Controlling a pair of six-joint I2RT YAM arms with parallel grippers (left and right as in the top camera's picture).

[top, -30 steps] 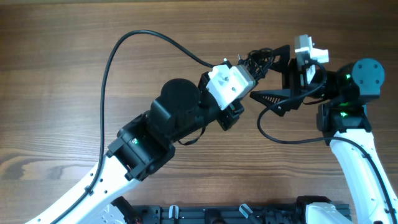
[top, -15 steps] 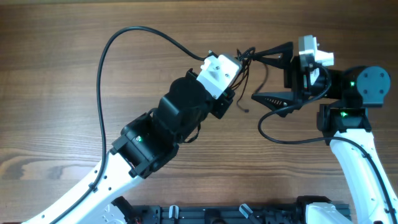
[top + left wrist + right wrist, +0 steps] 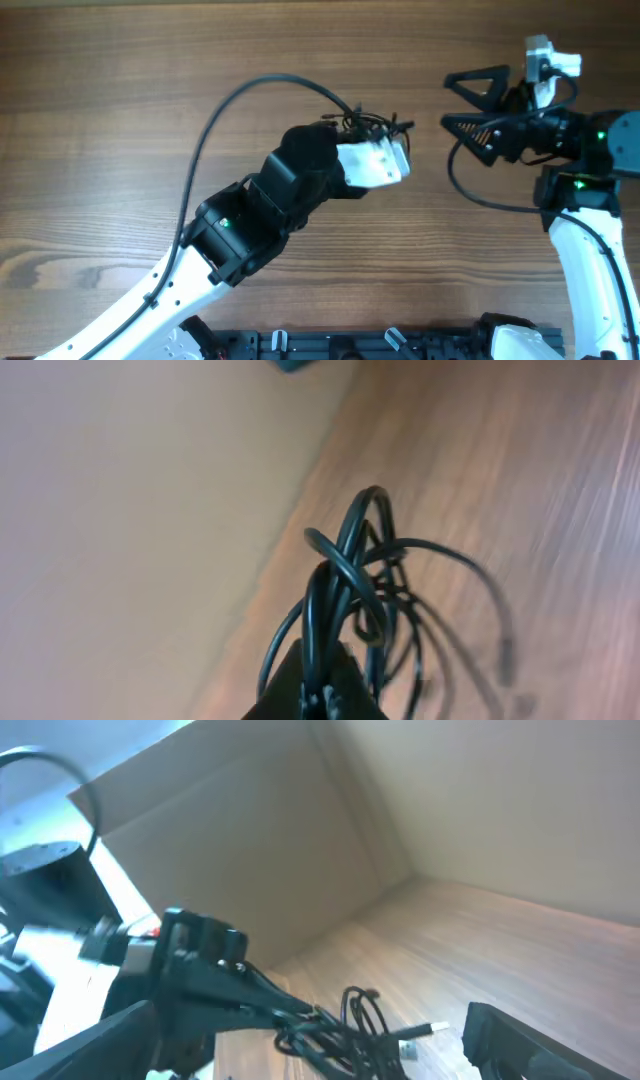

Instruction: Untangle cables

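Observation:
The cables (image 3: 372, 123) are a tangled knot of thin black cords, held up off the table by my left gripper (image 3: 385, 130). In the left wrist view the left gripper (image 3: 326, 685) is shut on several strands, and the loops (image 3: 362, 585) stick up beyond the fingertips. My right gripper (image 3: 447, 100) is open and empty, a short way right of the knot and not touching it. In the right wrist view the knot (image 3: 350, 1025) with a metallic plug end (image 3: 432, 1029) hangs between the spread fingers of the right gripper (image 3: 305, 1025), further off.
The left arm's own thick black cable (image 3: 215, 130) arcs over the wooden table (image 3: 100, 90). The right arm's cable (image 3: 480, 195) loops below its wrist. A black rail (image 3: 350, 345) runs along the front edge.
My left gripper has swung left and turned, carrying the knot with it. My right gripper has drawn back to the right, away from the knot.

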